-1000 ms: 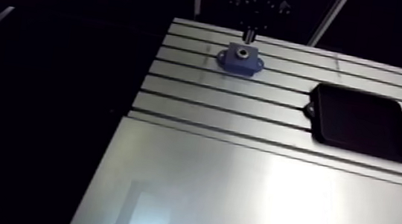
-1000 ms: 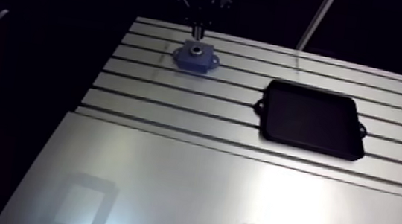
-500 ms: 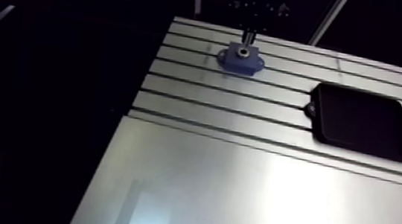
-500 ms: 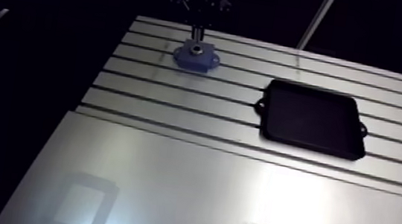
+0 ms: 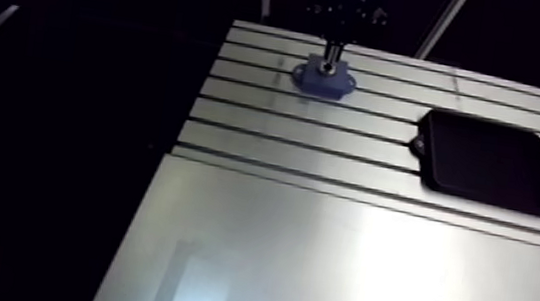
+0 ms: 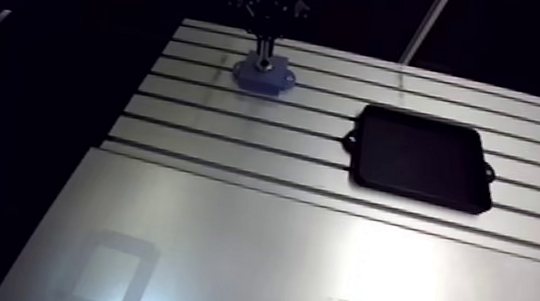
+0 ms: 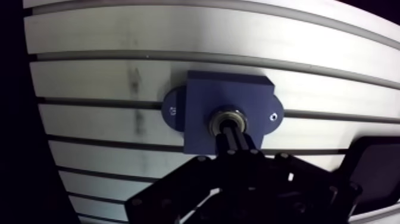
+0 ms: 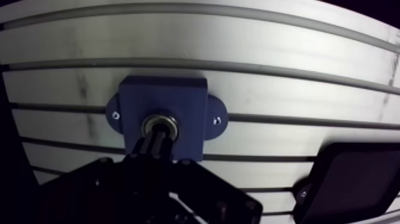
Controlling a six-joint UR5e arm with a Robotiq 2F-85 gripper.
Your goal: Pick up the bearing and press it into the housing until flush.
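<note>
Starting from the left of the arm view, the slotted aluminium table (image 5: 257, 126) carries a blocky dark-blue plastic housing (image 5: 324, 77) with two rounded mounting ears near its far edge. The black two-finger gripper (image 5: 331, 58) comes straight down onto the middle of it. Well apart, further to the right, lies a flat black rectangular tray (image 5: 488, 161) with small side tabs, which plays no part in this step.

The wrist view gives the relation that matters. The round silver steel bearing (image 7: 228, 111) sits in the bore at the housing's centre, directly under the gripper. Its axis runs upright, in line with the fingers (image 7: 235, 140). These are pressed together into one narrow stem with nothing pinched between them. Their tips meet the bearing at its middle, so only its bright ring shows around them.

From this steep angle I cannot tell whether the bearing's face is fully flush with the blue top surface. Any further press would need to go straight down along that shared axis, since a sideways lean could cock the ring in the bore.
</note>
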